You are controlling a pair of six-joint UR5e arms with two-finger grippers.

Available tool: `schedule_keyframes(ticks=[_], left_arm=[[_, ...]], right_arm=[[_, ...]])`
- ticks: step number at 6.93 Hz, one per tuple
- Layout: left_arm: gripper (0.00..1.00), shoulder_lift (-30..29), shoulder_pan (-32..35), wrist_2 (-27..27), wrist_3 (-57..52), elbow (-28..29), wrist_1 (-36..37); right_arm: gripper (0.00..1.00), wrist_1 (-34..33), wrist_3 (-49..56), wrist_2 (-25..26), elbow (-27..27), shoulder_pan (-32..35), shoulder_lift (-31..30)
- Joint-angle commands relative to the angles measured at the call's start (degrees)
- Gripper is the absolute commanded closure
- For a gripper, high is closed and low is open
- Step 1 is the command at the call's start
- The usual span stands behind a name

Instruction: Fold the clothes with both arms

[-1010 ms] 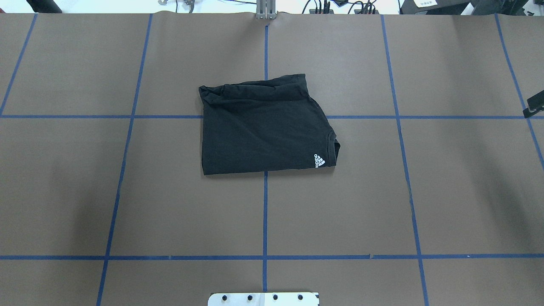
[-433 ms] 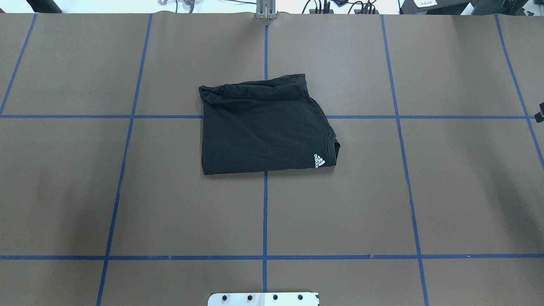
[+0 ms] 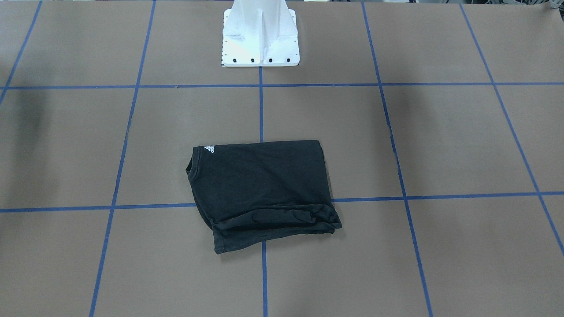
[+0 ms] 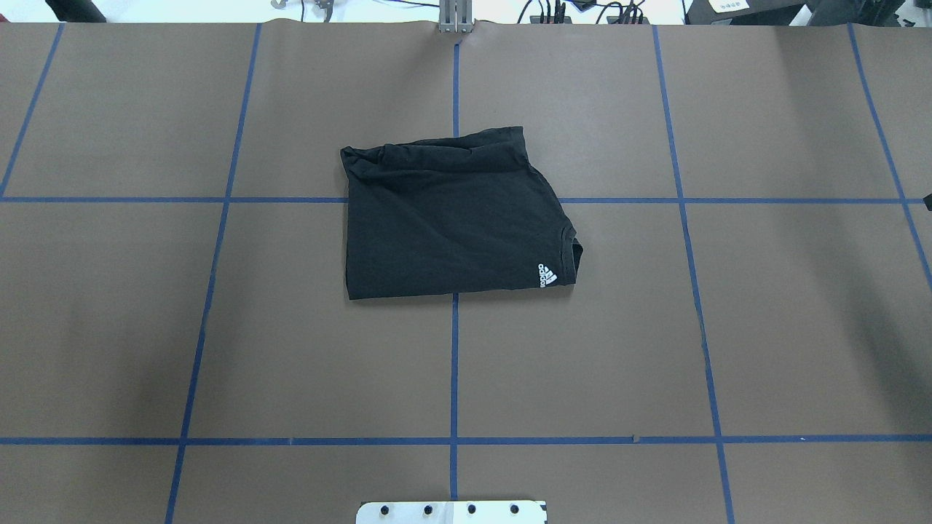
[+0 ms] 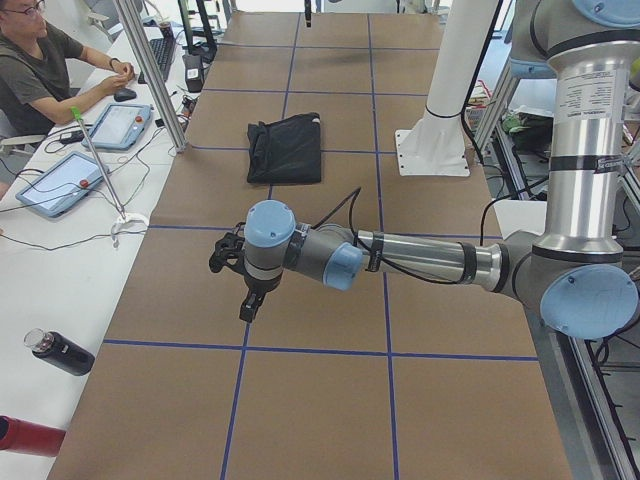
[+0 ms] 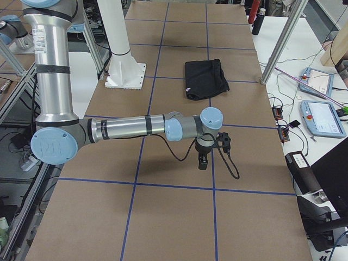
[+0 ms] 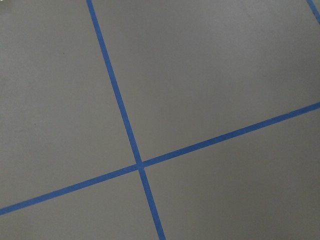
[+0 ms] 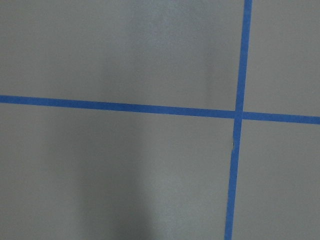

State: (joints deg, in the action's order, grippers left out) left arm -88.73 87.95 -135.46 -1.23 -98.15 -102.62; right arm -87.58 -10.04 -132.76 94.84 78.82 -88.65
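Tabletop scene, described from my remote operating station, moving left to right.

Far out on the left, the silver-grey jointed left arm point(image 5: 420, 258) with light blue joint caps reaches high over the brown paper-covered table point(image 4: 218, 327). Its black left gripper point(image 5: 247, 308) hangs well above a crossing of the blue tape lines point(image 7: 139, 165), holding nothing. I cannot tell from this side view whether its jaws are parted or closed.

In the middle lies the black short-sleeved T-shirt point(image 4: 451, 218), folded into a compact rectangle that straddles the centre tape line, well apart from both arms. Its edge farthest from the robot is bunched into a soft roll. A small white logo point(image 4: 547, 275) shows beside the collar, at the corner nearest the robot's right. I judge the folding essentially finished, though that rolled edge is untidy.

On the right, the matching silver-grey right arm point(image 6: 125, 128) mirrors the left one, with its black right gripper point(image 6: 204, 162) poised above bare paper. Its jaws carry nothing, but their state is unclear to me.

Both arms sit wide, I believe, to keep clear of the cloth.
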Motion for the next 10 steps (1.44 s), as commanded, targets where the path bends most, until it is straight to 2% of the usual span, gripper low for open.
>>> schedule_keyframes(ticks=[1,4,5,10], left_arm=[[0.01,-0.57,0.03,0.28,-0.43,-0.82,3.39],[0.00,0.04,0.20,2.04,-1.05,-0.90,-0.63],[0.01,-0.39,0.20,2.04,-0.97,-2.12,0.13],[0.00,1.71,0.20,1.96,-0.17,-2.31,-0.30]], right_arm=[[0.00,-0.14,2.99,-0.48,-0.54,0.19,-0.20],[0.00,-6.01,9.31,-0.92,-0.10,0.72,0.41],[0.00,-7.85,12.21,-0.31,-0.36,1.24,0.93],[0.00,-7.87,11.45,-0.39,-0.71,1.60,0.41]])
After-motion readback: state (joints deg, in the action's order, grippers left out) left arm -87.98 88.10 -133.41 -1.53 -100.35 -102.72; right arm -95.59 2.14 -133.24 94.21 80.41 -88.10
